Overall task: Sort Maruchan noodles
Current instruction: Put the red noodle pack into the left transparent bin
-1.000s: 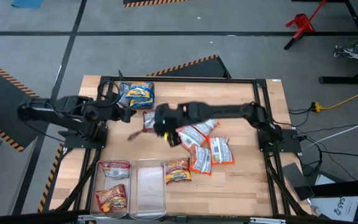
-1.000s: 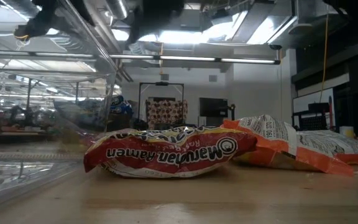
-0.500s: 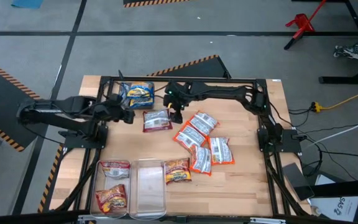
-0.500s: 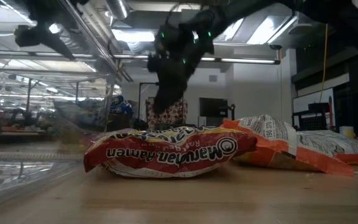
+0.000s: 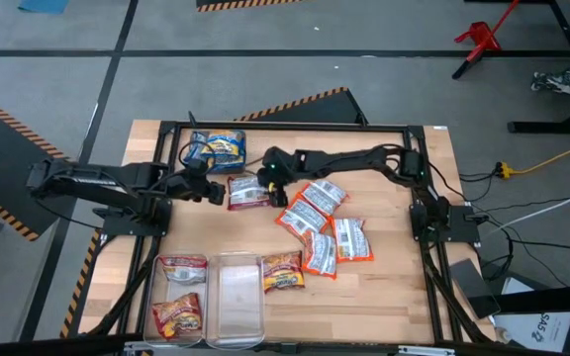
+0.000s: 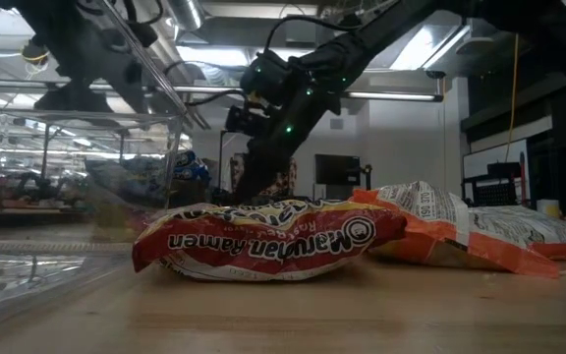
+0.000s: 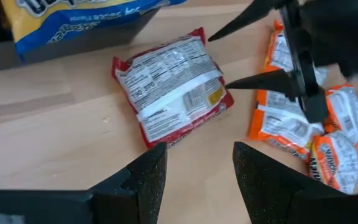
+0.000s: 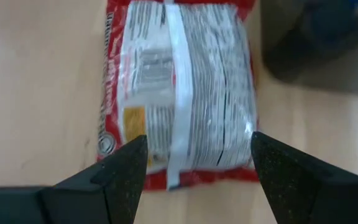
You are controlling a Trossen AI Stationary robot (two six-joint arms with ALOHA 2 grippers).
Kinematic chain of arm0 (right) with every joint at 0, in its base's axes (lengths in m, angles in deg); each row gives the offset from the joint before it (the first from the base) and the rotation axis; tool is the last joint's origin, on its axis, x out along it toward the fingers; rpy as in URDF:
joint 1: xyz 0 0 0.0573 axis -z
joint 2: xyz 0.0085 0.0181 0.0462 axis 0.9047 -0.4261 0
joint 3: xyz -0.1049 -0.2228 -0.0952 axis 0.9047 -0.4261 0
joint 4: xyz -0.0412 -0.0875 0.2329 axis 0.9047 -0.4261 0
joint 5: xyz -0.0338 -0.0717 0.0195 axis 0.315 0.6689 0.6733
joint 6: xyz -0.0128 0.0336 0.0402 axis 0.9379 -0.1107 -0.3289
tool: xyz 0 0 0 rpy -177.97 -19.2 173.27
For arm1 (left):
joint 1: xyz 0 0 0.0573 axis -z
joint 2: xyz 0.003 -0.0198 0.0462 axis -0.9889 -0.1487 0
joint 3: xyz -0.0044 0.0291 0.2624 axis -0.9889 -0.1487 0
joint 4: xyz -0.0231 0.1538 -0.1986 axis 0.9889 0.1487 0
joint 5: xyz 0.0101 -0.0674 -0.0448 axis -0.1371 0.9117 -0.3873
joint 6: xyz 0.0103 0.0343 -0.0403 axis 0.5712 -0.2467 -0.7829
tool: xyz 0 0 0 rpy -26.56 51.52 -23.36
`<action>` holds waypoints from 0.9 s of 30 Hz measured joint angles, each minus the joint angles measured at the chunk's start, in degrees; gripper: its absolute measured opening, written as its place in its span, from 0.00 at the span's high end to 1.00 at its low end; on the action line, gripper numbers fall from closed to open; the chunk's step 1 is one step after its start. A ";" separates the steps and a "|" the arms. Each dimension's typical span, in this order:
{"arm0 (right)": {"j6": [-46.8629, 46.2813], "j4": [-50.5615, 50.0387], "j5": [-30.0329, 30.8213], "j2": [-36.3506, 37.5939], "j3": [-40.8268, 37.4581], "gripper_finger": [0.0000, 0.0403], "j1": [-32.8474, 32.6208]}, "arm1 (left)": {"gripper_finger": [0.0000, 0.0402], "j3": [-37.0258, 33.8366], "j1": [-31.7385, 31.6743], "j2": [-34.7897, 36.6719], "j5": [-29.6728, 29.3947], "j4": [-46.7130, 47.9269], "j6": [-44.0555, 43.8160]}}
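Observation:
A red Maruchan packet (image 5: 248,191) lies flat on the table with its printed back up, also seen in the left wrist view (image 7: 169,93) and the right wrist view (image 8: 179,87). My left gripper (image 5: 211,188) (image 7: 194,168) is open just left of it. My right gripper (image 5: 270,174) (image 8: 197,168) is open just right of it and low over its end, with the fingers (image 7: 253,81) pointing at the packet's edge. Blue-and-yellow packets (image 5: 218,148) sit in a bin at the far edge. Several orange-and-white packets (image 5: 320,225) lie in a heap at mid-table.
Near the front edge stand two clear bins, one (image 5: 183,297) holding two red packets and one (image 5: 236,295) with nothing showing in it. Another red packet (image 5: 281,272) (image 6: 263,238) lies beside them. A black frame (image 5: 285,127) runs around the table.
My right gripper has swung from over mid-table toward the far edge, then come down beside the red packet's right end. My left gripper has come down a little.

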 joint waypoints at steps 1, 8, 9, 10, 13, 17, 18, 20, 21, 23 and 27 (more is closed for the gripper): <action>0.57 1.92 1.10 0.00 -0.84 0.33 -0.29 | 0.55 -0.21 0.00 0.00 -0.10 -0.03 -0.04; 0.31 7.97 2.05 -0.36 -2.27 0.33 0.06 | 0.55 -3.08 0.00 0.00 -0.20 -0.55 -0.58; 0.31 7.14 1.56 -0.44 -2.34 0.33 0.05 | 0.55 -3.49 0.00 0.00 -0.05 -0.74 -1.13; 0.28 6.31 0.16 -0.48 -2.36 0.33 0.03 | 0.55 -3.84 0.00 0.00 0.15 -0.89 -1.77; 0.13 4.27 -5.53 -0.48 -2.36 0.33 -0.61 | 0.55 -5.03 0.00 0.00 1.04 -2.42 -1.98; 0.15 1.62 -8.22 -0.48 -2.36 0.33 -2.46 | 0.55 -5.94 0.00 0.00 1.57 -5.71 -2.01; 0.32 1.21 -9.39 -0.48 -2.36 0.33 -3.05 | 0.55 -5.99 0.00 0.00 1.59 -6.14 -1.98; 1.35 0.22 -12.14 -0.48 -2.36 0.33 -4.33 | 0.55 -5.99 0.00 0.00 1.59 -6.55 -1.96; 1.96 0.07 -12.42 -0.48 -2.36 0.33 -5.04 | 0.55 -5.99 0.00 0.00 1.59 -6.57 -1.96; 2.12 -0.50 -12.04 -0.20 -2.36 0.33 -6.21 | 0.55 -5.99 0.00 0.00 1.59 -6.55 -1.96; 1.44 -1.52 -8.10 2.44 -2.20 0.33 -7.29 | 0.55 -5.99 0.00 0.00 1.57 -6.55 -1.83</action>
